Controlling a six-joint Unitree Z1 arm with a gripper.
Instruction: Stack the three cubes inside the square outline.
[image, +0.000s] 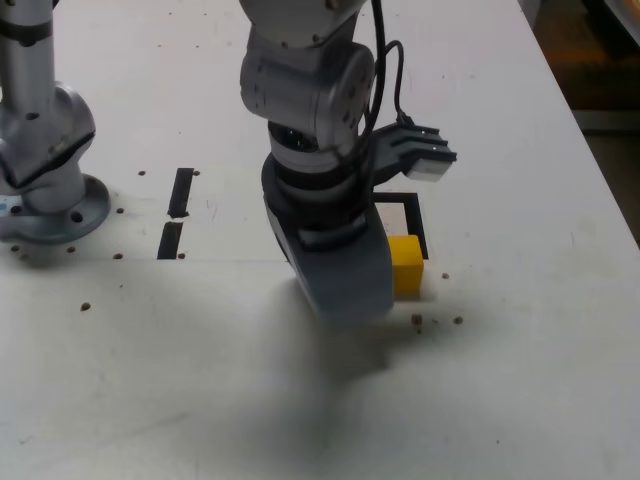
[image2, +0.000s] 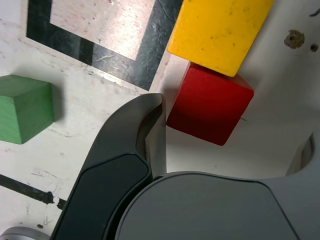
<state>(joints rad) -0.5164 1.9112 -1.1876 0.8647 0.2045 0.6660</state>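
On the exterior view's left stands the round grey metal base of a second arm (image: 45, 195), bolted to the white tabletop (image: 520, 380). Just to its right lie two short black tape strips (image: 176, 212), end to end. Small dark specks and screw holes dot the table.

Mid-frame, the grey robot arm (image: 305, 110) bends low over the work area and blocks most of it from this camera. Behind its lower body only one corner of the black tape square outline with a white centre (image: 415, 215) shows, and beside that corner the small yellow solid block (image: 406, 265), sitting just outside the frame.

The wrist view gives all three cubes, one of each colour: the small green solid block (image2: 22, 107) alone, beside the square outline (image2: 100, 50); the small red solid block (image2: 210, 107) with the yellow block (image2: 220, 30) touching it. All three are outside the outline.

The gripper (image2: 227, 140) has its jaws spread wide, empty, the red block in the gap between them, close by one finger (image2: 152, 130).
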